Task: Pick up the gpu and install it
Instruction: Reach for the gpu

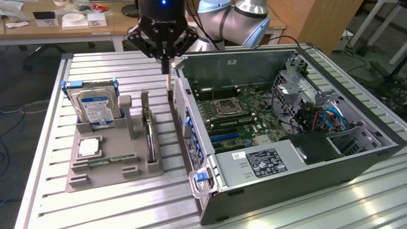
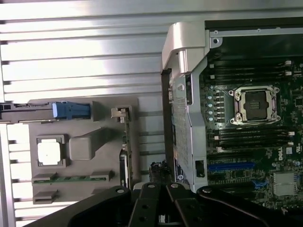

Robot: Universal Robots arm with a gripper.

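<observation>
The gpu (image 1: 150,138) (image 2: 125,146) stands on edge in a slot of the grey tray (image 1: 105,177) (image 2: 108,161), along the tray's side nearest the computer case (image 1: 286,191) (image 2: 185,45). It shows as a slim dark strip. Its silvery end bracket (image 1: 145,102) (image 2: 120,113) rises upright at the end nearer the arm.

Beside the gpu on the tray stands a grey block (image 1: 126,107) (image 2: 85,146). Beyond that is the blue-labelled hard drive (image 1: 94,107) (image 2: 71,110), upright in its own holder. A square processor (image 1: 89,145) (image 2: 49,152) lies flat in a recess, and a narrow green memory stick (image 1: 108,161) (image 2: 71,178) sits in a groove just beside it.

The pincer (image 1: 165,67) (image 2: 158,172) hangs with its fingers pressed together, pointing down. It is above the table (image 1: 114,67) (image 2: 85,47), between the tray and the rear corner of the case, and apart from the gpu.

The case lies open on its side at the exterior view's right of the tray. Inside it the motherboard (image 1: 245,129) faces up with its processor socket (image 1: 227,107) (image 2: 255,105) and a blue expansion slot (image 1: 222,138) (image 2: 232,166).
</observation>
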